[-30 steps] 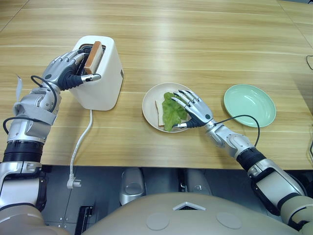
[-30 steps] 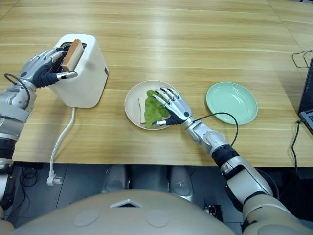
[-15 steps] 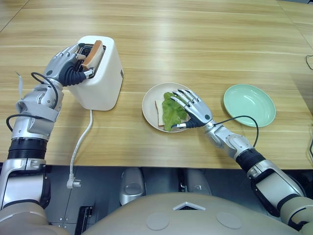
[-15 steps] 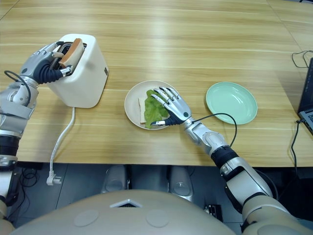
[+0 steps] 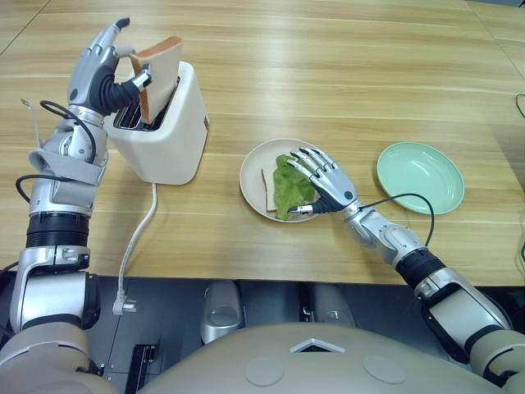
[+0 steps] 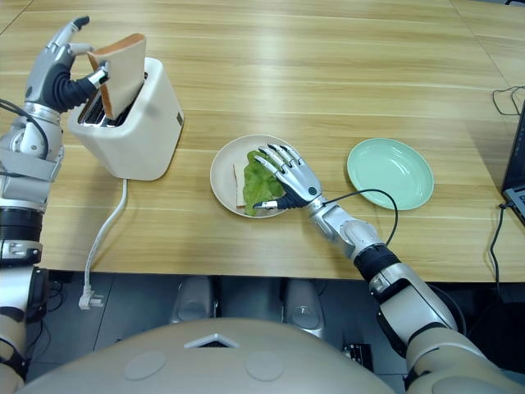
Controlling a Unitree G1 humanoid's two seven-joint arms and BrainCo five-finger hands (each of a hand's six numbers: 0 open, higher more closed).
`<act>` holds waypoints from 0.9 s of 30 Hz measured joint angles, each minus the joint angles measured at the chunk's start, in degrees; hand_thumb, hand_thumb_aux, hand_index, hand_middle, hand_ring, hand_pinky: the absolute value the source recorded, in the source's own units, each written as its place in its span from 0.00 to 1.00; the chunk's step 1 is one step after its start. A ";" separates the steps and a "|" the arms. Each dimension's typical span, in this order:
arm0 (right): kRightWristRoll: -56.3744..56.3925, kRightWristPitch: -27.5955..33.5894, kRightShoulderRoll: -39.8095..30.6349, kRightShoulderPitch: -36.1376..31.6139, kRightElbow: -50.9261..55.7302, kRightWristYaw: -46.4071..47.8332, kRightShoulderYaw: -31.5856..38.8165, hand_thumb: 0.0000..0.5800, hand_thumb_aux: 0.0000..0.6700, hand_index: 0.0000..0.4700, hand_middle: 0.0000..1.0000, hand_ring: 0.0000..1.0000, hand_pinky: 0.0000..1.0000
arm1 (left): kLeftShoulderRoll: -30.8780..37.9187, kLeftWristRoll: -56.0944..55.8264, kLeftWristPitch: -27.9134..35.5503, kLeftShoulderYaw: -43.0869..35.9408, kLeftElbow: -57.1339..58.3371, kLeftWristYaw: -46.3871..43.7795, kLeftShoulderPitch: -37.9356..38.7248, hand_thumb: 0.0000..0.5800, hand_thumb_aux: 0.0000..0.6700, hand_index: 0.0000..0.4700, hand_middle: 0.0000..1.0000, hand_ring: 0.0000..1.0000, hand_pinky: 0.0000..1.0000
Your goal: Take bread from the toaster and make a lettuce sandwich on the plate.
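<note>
Now left hand (image 5: 100,72) clamps bread (image 5: 160,70) half out of toaster (image 5: 172,139); right hand (image 5: 326,182) splayed on lettuce (image 5: 283,187); right eye view adds laptop edge (image 6: 517,164).

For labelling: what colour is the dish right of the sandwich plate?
The dish is pale green, clearest in the left eye view.

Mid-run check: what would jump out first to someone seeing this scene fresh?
At the table's left, the left hand holds a bread slice raised over the white toaster, its lower end at the slot. Mid-table, the right hand lies spread-fingered on lettuce covering a second slice on the beige plate. A green plate sits to its right.
</note>
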 measured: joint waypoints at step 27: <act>6.65 -0.89 -4.80 6.07 -12.07 1.35 -10.80 0.00 0.00 0.00 0.00 0.00 0.00 | -16.11 -20.83 -5.97 -1.71 -1.74 -14.11 -4.94 1.00 1.00 0.98 1.00 1.00 1.00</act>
